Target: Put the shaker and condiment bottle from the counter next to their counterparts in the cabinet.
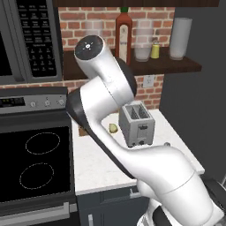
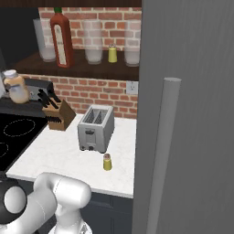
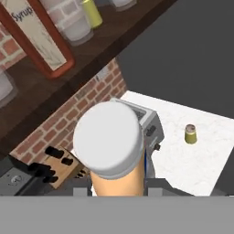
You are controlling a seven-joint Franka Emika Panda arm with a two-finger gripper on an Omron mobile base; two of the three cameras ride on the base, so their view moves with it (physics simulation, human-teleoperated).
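Observation:
In the hand view my gripper [image 3: 116, 189] is shut on the condiment bottle [image 3: 109, 141], a rounded orange bottle with a pale cap, held up in the air. The right base view has the same condiment bottle [image 2: 16, 87] at the far left, over the stove and below shelf height. On the counter [image 2: 55, 155] the olive-yellow shaker [image 2: 107, 162] stands alone in front of the toaster, and the shaker [image 3: 190, 133] also appears past the bottle. On the cabinet shelf [image 2: 82, 69] stand the counterparts: a tall red bottle [image 2: 61, 36] and a yellow shaker [image 2: 112, 53].
A silver toaster [image 2: 96, 127] and a knife block [image 2: 58, 114] sit at the back of the counter. Clear glasses [image 2: 93, 43] flank the shelf items. A black stove [image 1: 37, 159] lies left, with a microwave [image 1: 26, 39] above. A tall grey panel [image 2: 192, 114] rises on the right.

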